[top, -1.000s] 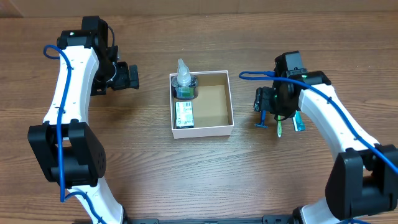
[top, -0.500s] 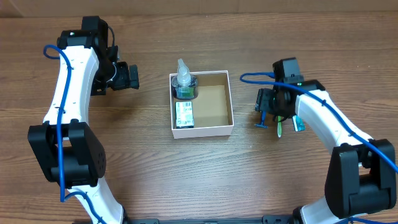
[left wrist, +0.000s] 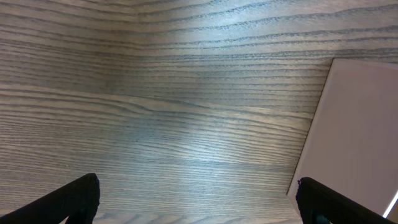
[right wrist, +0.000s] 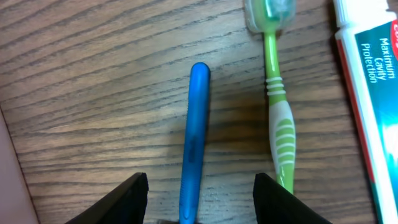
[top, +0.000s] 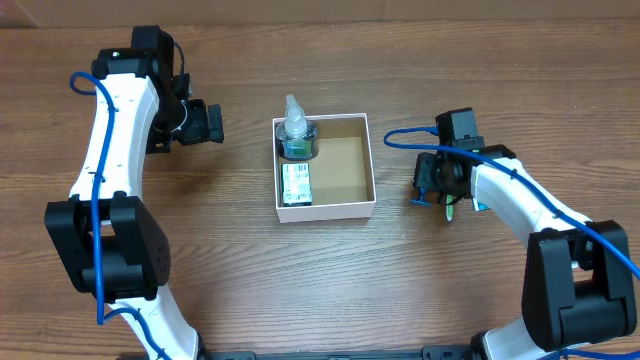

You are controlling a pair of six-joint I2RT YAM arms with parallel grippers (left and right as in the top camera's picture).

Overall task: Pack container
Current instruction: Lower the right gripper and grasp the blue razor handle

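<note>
Two right fingers (right wrist: 118, 202) straddle a blue handle (right wrist: 196, 124) near the container (top: 340, 210).

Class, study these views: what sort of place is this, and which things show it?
Probably a robotics lab workbench, not a bathroom: the left arm and right arm flank a wooden table, where a container and a green toothbrush are staged for packing.

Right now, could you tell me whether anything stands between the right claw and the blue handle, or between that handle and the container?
Nothing visible does. The open right claw straddles the blue handle, only bare table lies between it and the container, whose right half is free.
</note>
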